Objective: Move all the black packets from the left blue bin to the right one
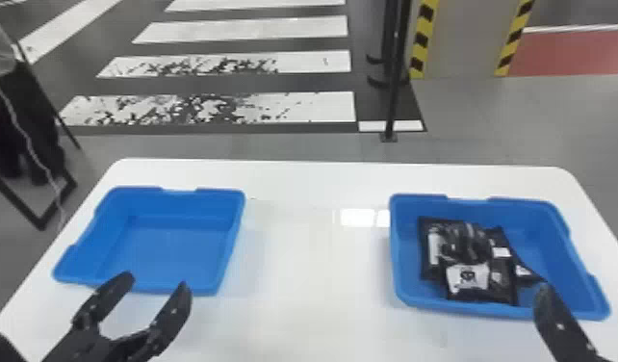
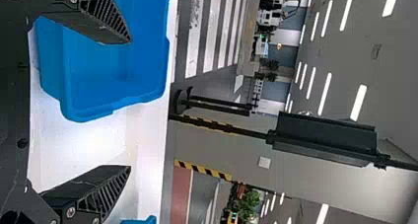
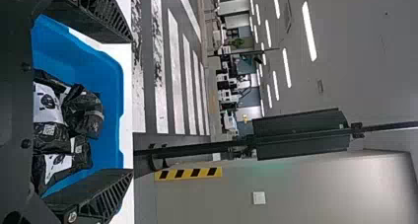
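Observation:
The left blue bin (image 1: 173, 250) shows a bare blue floor. Black packets (image 1: 471, 260) with white labels lie heaped in the left part of the right blue bin (image 1: 553, 212). My left gripper (image 1: 154, 281) is open at the left bin's near rim, nothing between its fingers; my right gripper (image 1: 586, 289) stands open by the right bin's near right corner. In the left wrist view, the left gripper (image 2: 130, 104) has its fingers wide apart, the left bin (image 2: 93, 76) beyond. The right wrist view has the right gripper (image 3: 131, 105) spread, with packets (image 3: 54, 130) in the bin behind.
Both bins stand on a white table (image 1: 313, 269), with a wide gap between them. Past its far edge, a black post (image 1: 394, 86) rises from the floor. A dark frame with a cable (image 1: 29, 144) is at the far left.

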You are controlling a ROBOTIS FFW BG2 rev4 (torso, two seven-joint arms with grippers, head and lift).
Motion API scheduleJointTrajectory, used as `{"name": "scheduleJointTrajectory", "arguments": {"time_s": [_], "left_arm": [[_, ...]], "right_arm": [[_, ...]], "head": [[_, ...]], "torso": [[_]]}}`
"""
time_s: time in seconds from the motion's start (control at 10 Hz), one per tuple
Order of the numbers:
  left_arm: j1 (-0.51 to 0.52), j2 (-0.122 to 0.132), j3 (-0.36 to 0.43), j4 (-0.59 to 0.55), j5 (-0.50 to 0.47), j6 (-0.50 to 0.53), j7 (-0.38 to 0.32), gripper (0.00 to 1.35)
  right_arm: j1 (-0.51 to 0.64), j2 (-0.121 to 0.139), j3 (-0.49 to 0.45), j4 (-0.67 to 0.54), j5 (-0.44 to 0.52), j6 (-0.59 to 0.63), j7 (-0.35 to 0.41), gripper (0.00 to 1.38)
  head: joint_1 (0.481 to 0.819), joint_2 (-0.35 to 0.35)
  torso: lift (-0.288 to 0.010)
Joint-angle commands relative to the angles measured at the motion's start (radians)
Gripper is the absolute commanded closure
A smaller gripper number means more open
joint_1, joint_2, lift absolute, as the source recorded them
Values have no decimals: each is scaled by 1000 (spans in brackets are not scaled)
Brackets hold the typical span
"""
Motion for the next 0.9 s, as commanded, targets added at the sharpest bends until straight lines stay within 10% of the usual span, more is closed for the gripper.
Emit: {"name": "scheduleJointTrajectory", "arguments": {"time_s": [0.0,0.8], "left_arm": [[0,-3,-2,0,0,4,0,127],[0,-3,2,0,0,11,0,127]], "right_arm": [[2,0,-1,0,-2,0,0,90],[2,0,-1,0,-2,0,-2,88]], "head": [[695,94],[695,95]], "torso": [[-144],[-144]]}}
